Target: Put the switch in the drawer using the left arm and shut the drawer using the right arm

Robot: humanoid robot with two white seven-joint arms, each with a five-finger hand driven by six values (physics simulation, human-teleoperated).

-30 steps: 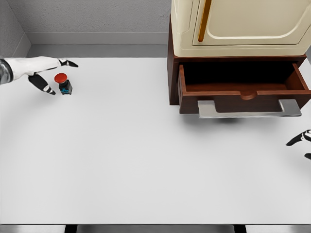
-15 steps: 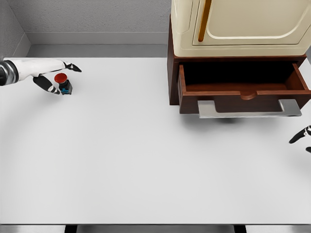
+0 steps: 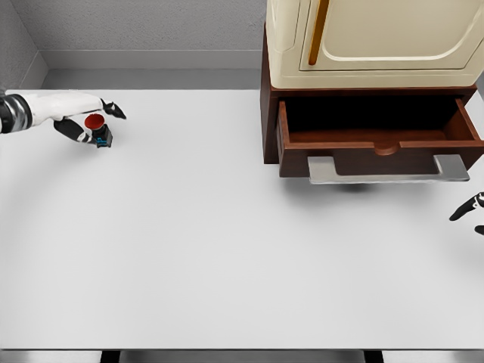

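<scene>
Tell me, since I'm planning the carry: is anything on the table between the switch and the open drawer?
Nothing visible. The switch sits at the far left by the left hand; bare white table runs from it to the open drawer, whose visible interior looks empty.

One camera on the robot's head looked down from high up at the white counter (image 3: 227,249), facing the drawer (image 3: 378,136).

Left hand (image 3: 76,113) fingers around switch (image 3: 97,127); drawer (image 3: 378,136) open; right hand (image 3: 470,212) at edge
</scene>
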